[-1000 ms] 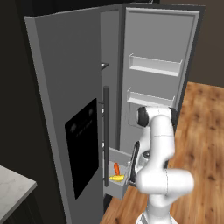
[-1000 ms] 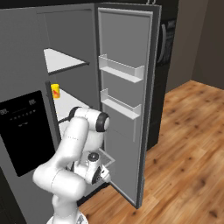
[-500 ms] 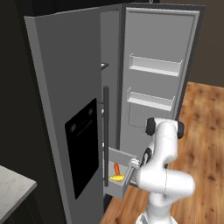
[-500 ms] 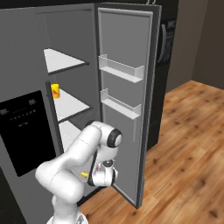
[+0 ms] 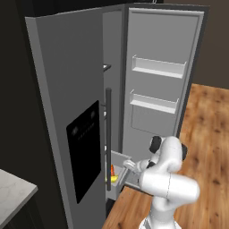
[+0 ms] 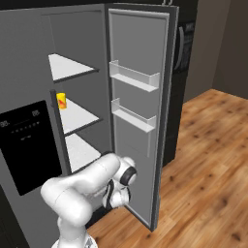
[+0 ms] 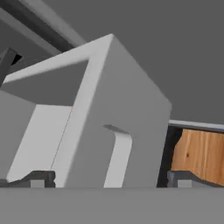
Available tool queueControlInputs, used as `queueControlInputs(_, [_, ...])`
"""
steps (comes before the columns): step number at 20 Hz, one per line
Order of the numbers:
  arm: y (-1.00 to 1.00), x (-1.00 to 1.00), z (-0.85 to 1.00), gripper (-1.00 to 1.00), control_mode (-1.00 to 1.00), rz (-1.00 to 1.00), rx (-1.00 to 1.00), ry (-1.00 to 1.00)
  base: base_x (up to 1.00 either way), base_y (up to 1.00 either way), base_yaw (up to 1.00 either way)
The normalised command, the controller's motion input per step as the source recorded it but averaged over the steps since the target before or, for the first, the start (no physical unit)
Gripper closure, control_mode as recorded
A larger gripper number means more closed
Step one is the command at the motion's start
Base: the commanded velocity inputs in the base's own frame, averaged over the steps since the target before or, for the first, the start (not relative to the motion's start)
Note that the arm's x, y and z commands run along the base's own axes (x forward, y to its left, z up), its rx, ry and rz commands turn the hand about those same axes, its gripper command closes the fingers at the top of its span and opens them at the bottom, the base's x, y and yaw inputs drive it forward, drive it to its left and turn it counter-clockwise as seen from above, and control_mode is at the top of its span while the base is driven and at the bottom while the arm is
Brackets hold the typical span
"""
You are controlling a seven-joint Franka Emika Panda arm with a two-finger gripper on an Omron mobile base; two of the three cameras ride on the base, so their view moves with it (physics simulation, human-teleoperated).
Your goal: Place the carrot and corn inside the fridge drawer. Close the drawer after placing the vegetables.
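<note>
The light grey fridge drawer [image 5: 118, 157] stands pulled out at the bottom of the open fridge. Inside it lie the orange carrot [image 5: 112, 169] and, just in front of it, the yellow corn [image 5: 113, 179]. My gripper [image 5: 127, 171] hangs low at the drawer's front right, open and empty. In the hand view the drawer's flat front [image 7: 131, 127] with its recessed handle [image 7: 117, 151] is very close, and my gripper [image 7: 109, 179] straddles it with one fingertip [image 7: 38, 178] on the inner side and the other on the outer side. The hand [image 6: 116, 196] sits low beside the open door.
The open fridge door [image 6: 138, 121] with two white shelves [image 6: 133, 77] stands just right of the hand. The closed left door [image 5: 80, 134] with its dark panel and bar handle [image 5: 108, 134] flanks the drawer. A yellow item [image 6: 61, 100] sits on an inner shelf. Wooden floor [image 6: 208, 160] lies right.
The arm has folded down and the hand has shifted slightly at the drawer's front. The carrot and corn have stayed in the drawer. The jaws have stayed wide.
</note>
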Motion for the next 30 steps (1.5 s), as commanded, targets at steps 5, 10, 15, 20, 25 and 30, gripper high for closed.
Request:
queueControlInputs(5, [0.44, 0.75, -0.18, -1.0, -1.0, 0.0, 0.19, -0.12, 0.0, 0.0, 0.0])
queueControlInputs(10, [0.6, 0.93, 0.05, -1.0, -1.0, 0.01, 0.18, -0.01, 0.0, 0.0, 0.0])
queueControlInputs(15, [-0.31, -0.32, 0.43, -1.0, -1.0, 0.13, 0.25, 0.0, 0.0, 0.0, 0.0])
queueControlInputs(20, [-0.38, -0.94, 0.04, -1.0, -1.0, 0.13, 0.28, -0.05, 0.0, 0.0, 0.0])
queueControlInputs(25, [0.04, -0.7, 0.39, -1.0, -1.0, 0.04, 0.19, 0.0, 0.0, 0.0, 0.0])
queueControlInputs(30, [0.0, -1.0, 0.2, -1.0, -1.0, 0.0, 0.19, -0.08, 0.0, 0.0, 0.0])
